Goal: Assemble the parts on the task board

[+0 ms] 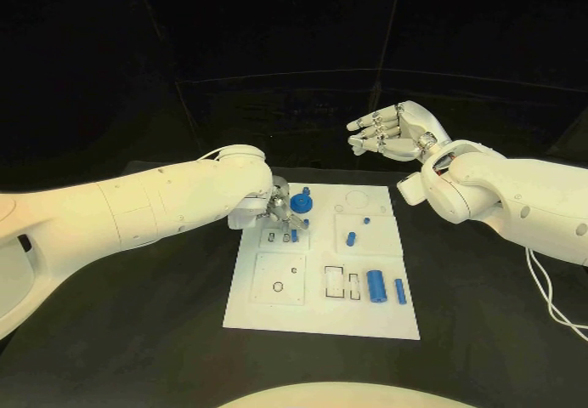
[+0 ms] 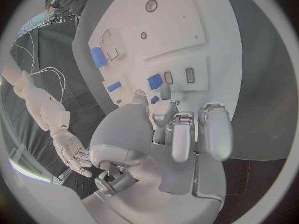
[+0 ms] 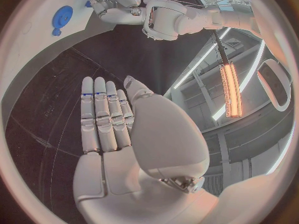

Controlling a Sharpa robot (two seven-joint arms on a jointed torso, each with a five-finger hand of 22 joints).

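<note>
The white task board (image 1: 321,308) lies in the middle of the black table. My left hand (image 1: 282,212) hangs over its far left part, fingers curled down at a small blue part (image 1: 294,235) beside two slots. In the left wrist view that blue part (image 2: 154,81) stands just past my fingertips (image 2: 165,90), and a speck of blue shows between thumb and finger; I cannot tell whether anything is held. A round blue part (image 1: 302,204) sits by the hand. My right hand (image 1: 390,132) is raised beyond the board's far edge, fingers straight and holding nothing.
Two blue cylinders (image 1: 375,285) (image 1: 398,291) lie at the board's near right, beside an empty rectangular slot (image 1: 335,280). Two smaller blue parts (image 1: 349,238) (image 1: 366,221) sit right of centre. In the right wrist view, the round blue part (image 3: 62,17) shows on the board.
</note>
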